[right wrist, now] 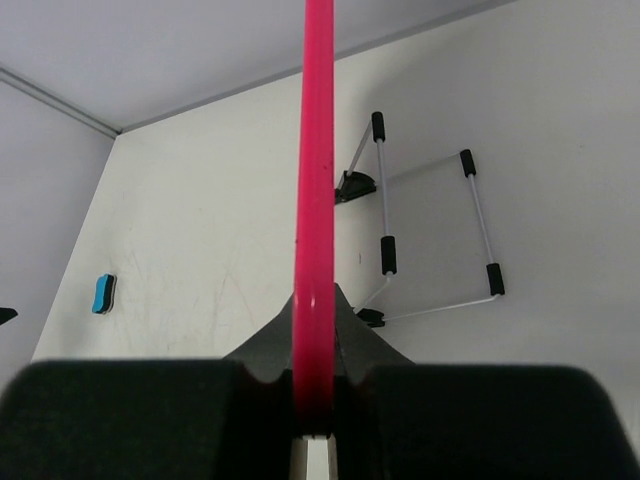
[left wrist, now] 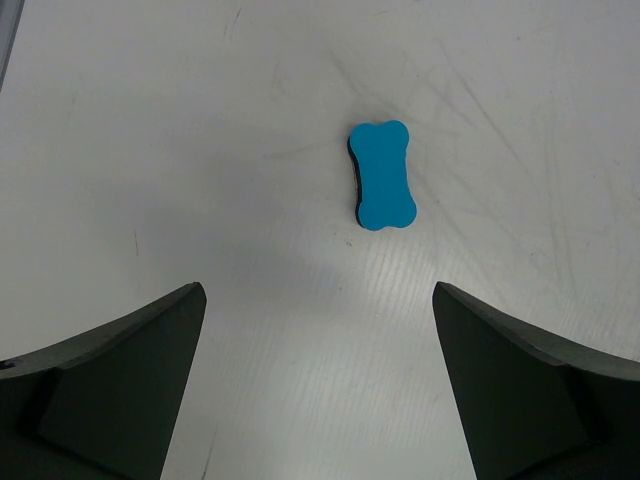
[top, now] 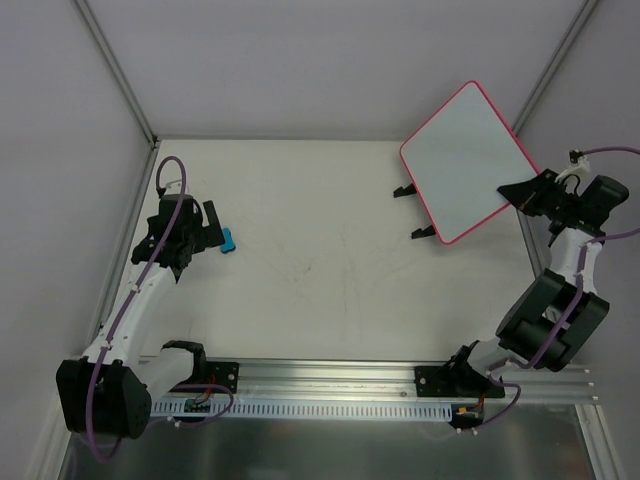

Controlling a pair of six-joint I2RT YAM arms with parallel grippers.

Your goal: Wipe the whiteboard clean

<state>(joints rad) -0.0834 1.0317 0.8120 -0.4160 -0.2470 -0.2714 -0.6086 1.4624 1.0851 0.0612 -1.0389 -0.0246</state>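
The whiteboard [top: 465,160] sits in the upper right of the overhead view, turned like a diamond. Its pale face is toward the camera and its thin pink-red rim runs all around. Its far corner overlaps the back wall, so it appears raised off the surface [top: 330,270] rather than lying flat on it. The right gripper [top: 522,192] meets the board at its lower right edge, and its jaws are pinching the rim. In the right wrist view the board is seen edge-on, as a narrow pink-red strip [right wrist: 317,180] running straight up the middle of the frame from between the dark fingers of the right gripper [right wrist: 317,335]. To the right of the strip in that view a wire stand [right wrist: 430,235] with black-sleeved ends shows. From above, two small black feet of the stand show past the board's lower left edge. At the left of the overhead view the left gripper [top: 212,228] is well above the surface, just beside a small blue eraser [top: 228,240]. In the left wrist view the eraser [left wrist: 381,174], a bone-shaped blue block with a dark underside, lies flat on the scuffed white surface in the upper middle of the frame. The left gripper [left wrist: 320,385] has its jaws spread wide, one finger in each lower corner and nothing between them.
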